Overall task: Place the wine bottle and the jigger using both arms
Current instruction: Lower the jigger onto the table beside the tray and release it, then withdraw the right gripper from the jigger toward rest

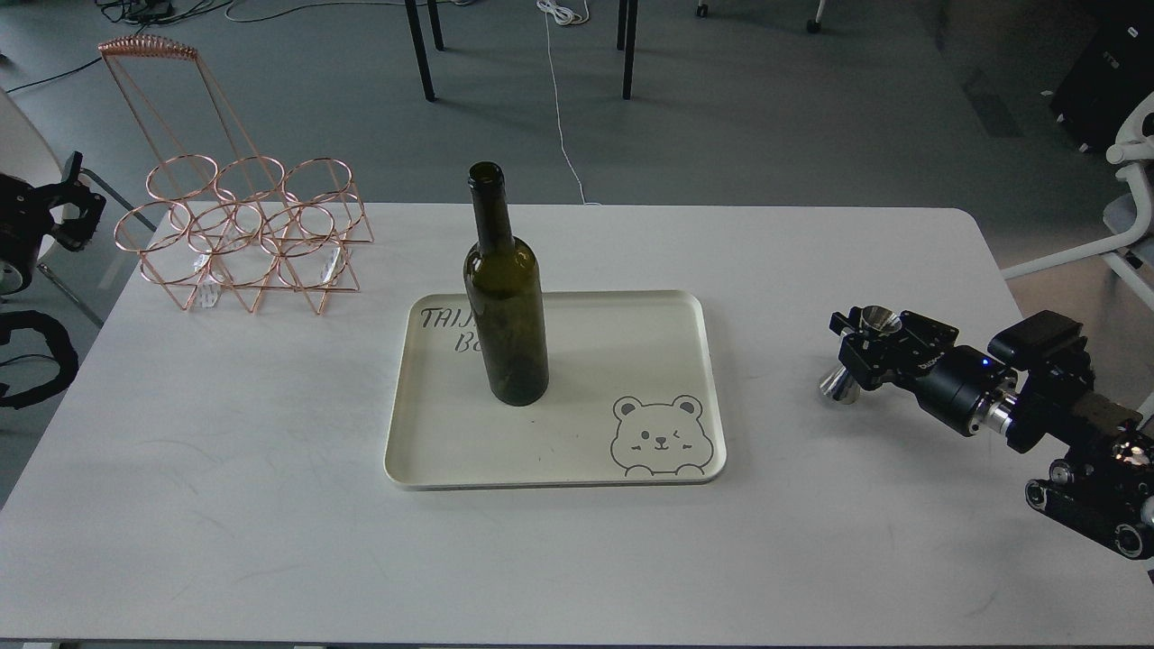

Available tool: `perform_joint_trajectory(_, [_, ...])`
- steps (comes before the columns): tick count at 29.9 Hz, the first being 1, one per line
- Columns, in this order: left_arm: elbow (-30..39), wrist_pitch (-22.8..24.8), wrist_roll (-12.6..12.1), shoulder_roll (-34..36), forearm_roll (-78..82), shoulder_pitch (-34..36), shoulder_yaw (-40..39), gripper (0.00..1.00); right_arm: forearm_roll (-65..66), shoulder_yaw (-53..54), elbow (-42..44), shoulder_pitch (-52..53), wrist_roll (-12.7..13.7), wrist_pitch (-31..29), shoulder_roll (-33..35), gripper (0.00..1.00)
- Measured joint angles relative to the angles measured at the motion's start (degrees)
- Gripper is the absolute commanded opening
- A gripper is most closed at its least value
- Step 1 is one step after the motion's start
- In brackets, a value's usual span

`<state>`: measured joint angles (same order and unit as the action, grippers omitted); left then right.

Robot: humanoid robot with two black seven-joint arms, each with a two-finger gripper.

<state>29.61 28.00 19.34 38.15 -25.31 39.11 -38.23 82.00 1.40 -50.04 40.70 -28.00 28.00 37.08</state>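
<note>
wine bottle [506,297] stands upright on the cream tray [631,333], left of the tray's middle, its body hiding part of the printed lettering from view; a bear drawing sits in the tray's near right corner; the tray lies in the middle of the white table [270,505]; jigger [861,353] stands upright on the table well right of the tray, with the right gripper [861,347] closed around its narrow waist; the left gripper [68,212] hangs off the table's left edge, well apart from both things, fingers spread with nothing between them; a copper wire rack [243,234] with 6 rings stands at the far left corner.
</note>
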Motion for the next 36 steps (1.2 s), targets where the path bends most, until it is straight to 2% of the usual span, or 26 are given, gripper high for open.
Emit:
perform_joint_trajectory(10, [0.0,0.0,0.0,0.04,-0.09,-0.08,0.0,0.98,0.0,0.0,-0.48,0.06,0.0,0.0,-0.08,0.54])
perform_joint_trajectory(18, [0.0,0.0,0.08,0.2,-0.09,-0.08,0.0,0.98,-0.37,0.16,-3.39,0.13,0.0,0.0,3.8,0.83])
perform_joint_trajectory(27, [0.0,0.0,0.08,0.27,-0.16,-0.02,-0.09,0.98,-2.68,2.42,-12.45,0.0,0.0,0.0,13.99,0.87])
perform_joint_trajectory(36, [0.35,0.0,-0.29,2.43,0.27,0.08,0.36,0.98,-15.25,10.79,-17.0,1.87,0.0,0.0,15.35,0.9])
